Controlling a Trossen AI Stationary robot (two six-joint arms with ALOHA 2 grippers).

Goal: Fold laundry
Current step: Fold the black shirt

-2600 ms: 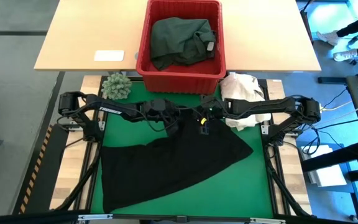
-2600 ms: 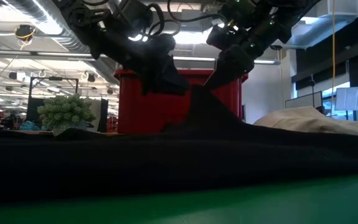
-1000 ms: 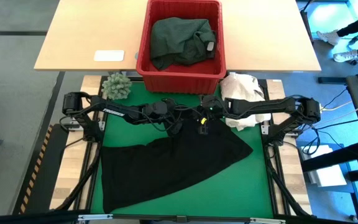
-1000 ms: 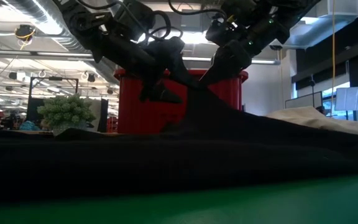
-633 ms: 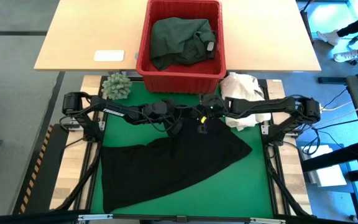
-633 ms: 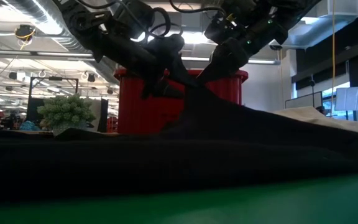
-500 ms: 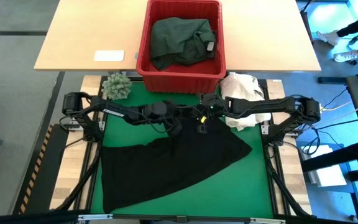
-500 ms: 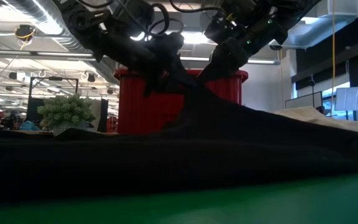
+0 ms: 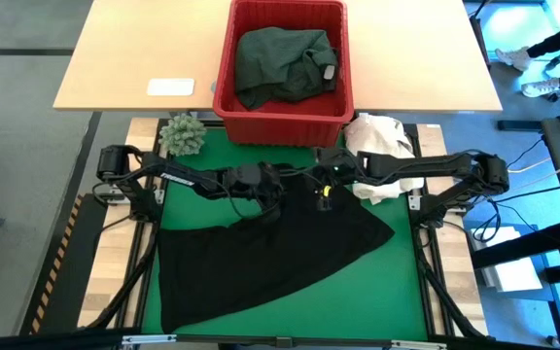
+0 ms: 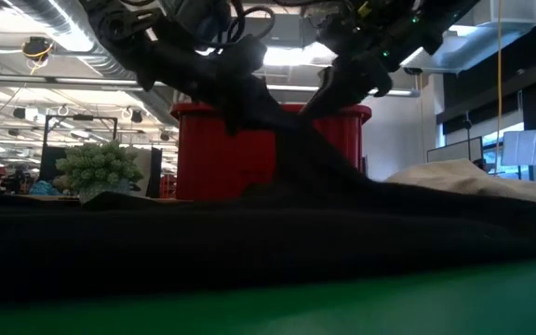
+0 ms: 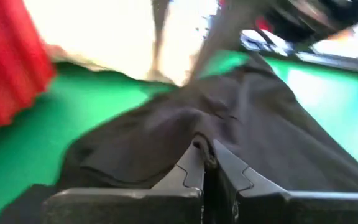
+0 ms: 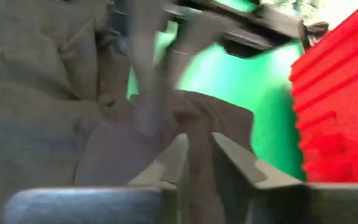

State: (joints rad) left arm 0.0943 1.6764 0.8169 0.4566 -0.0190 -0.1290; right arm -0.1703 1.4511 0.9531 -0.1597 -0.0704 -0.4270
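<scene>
A black garment (image 9: 270, 258) lies spread on the green mat (image 9: 387, 282), its far edge pinched in the closed left gripper (image 9: 272, 197) for folding (right gripper (image 9: 325, 199) alongside, fingers slightly apart).

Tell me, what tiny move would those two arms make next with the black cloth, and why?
Probably the left gripper lifts its pinch of the black garment a little. Its jaws are shut on a fold at the cloth's far edge, while the right gripper beside it shows a gap with cloth between its jaws, so it seems to be letting go. The rest lies crooked on the green mat.
</scene>
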